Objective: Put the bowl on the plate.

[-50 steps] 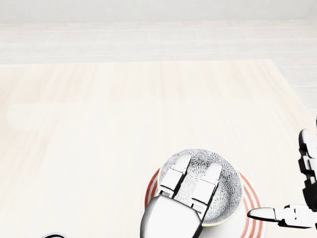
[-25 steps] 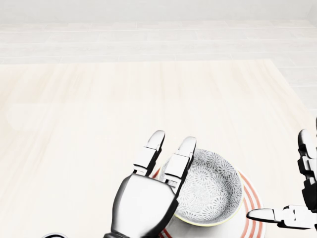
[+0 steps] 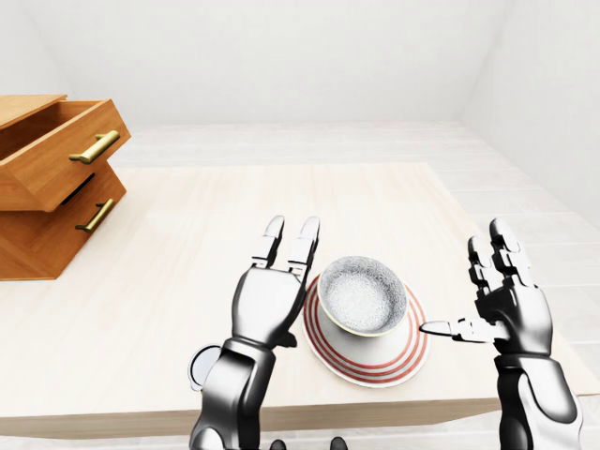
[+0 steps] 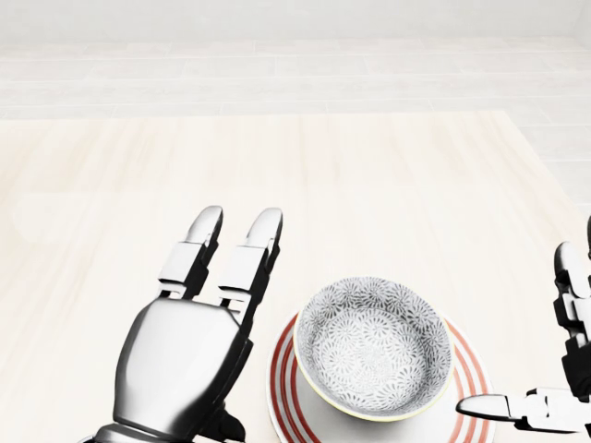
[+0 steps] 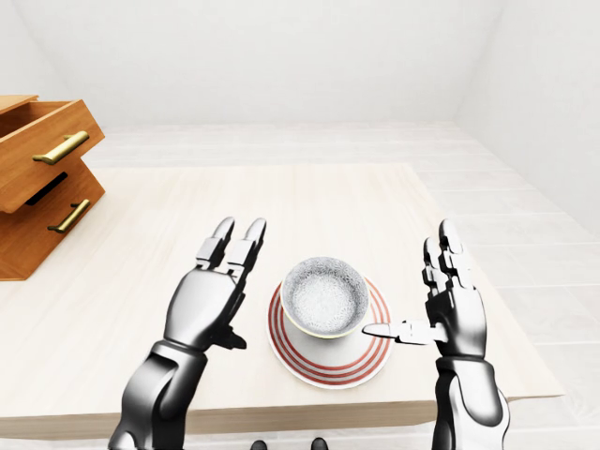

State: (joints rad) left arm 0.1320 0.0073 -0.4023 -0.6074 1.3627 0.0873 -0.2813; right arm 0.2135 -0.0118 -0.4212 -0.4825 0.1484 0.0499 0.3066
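Observation:
A grey patterned bowl (image 4: pixel 373 360) with a pale yellow rim sits upright on a white plate (image 4: pixel 469 380) with red rings, near the lower edge of the table. My left hand (image 4: pixel 233 226) is open just left of the bowl, fingers stretched up and apart from it, holding nothing. My right hand (image 3: pixel 473 291) is open to the right of the plate, its thumb pointing toward the plate's rim and its fingers upright. Neither hand touches the bowl.
A wooden drawer cabinet (image 3: pixel 56 159) stands on the table's left side with its top drawer pulled out. A small round white thing (image 3: pixel 199 366) lies by my left forearm, partly hidden. The light wood table (image 3: pixel 187 234) ends just below the plate.
My left hand has drawn back leftward from over the bowl and now stands beside it, open. The bowl stays on the plate. The right hand has barely moved.

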